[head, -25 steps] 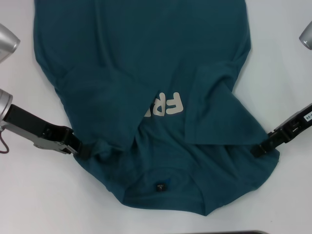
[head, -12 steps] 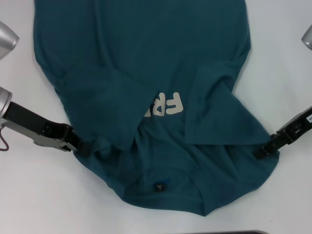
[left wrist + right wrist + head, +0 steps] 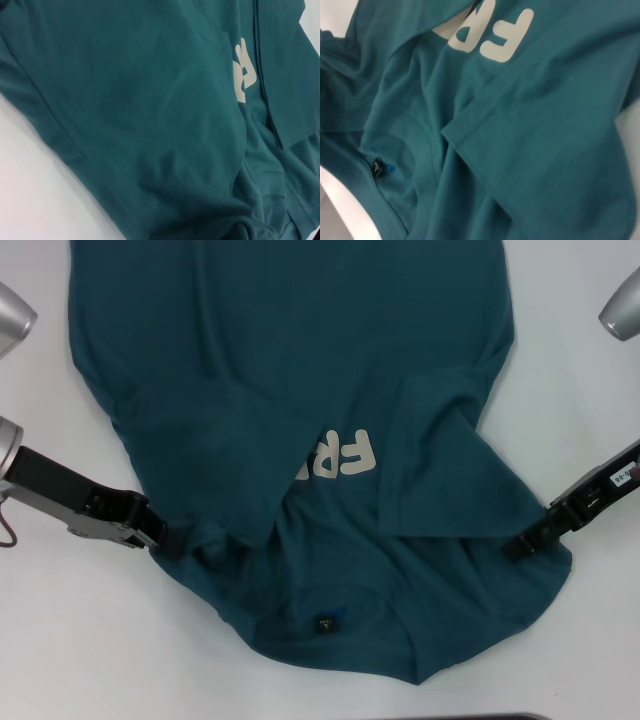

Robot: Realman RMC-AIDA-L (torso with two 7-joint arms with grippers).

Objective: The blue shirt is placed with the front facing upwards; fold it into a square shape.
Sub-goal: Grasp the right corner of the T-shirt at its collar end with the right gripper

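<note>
The blue shirt (image 3: 300, 360) lies spread on the white table (image 3: 60, 640), collar toward me, with its black neck label (image 3: 325, 622) showing. Both sleeves are folded in over the chest, so only part of the cream lettering (image 3: 345, 455) is visible. My left gripper (image 3: 168, 539) sits at the shirt's left shoulder edge, where the cloth is bunched. My right gripper (image 3: 512, 547) reaches onto the right shoulder edge. The left wrist view shows the shirt (image 3: 150, 125) and its lettering (image 3: 242, 75). The right wrist view shows the shirt (image 3: 545, 150), the lettering (image 3: 490, 35) and the label (image 3: 377, 167).
Bare white table runs along both sides of the shirt and in front of the collar. Silver arm segments show at the upper left (image 3: 12, 315) and upper right (image 3: 622, 305). A dark edge (image 3: 470, 717) lies at the table's near side.
My right gripper has slid inward, farther onto the right shoulder. The left gripper has shifted only slightly. The shirt's outline looks the same.
</note>
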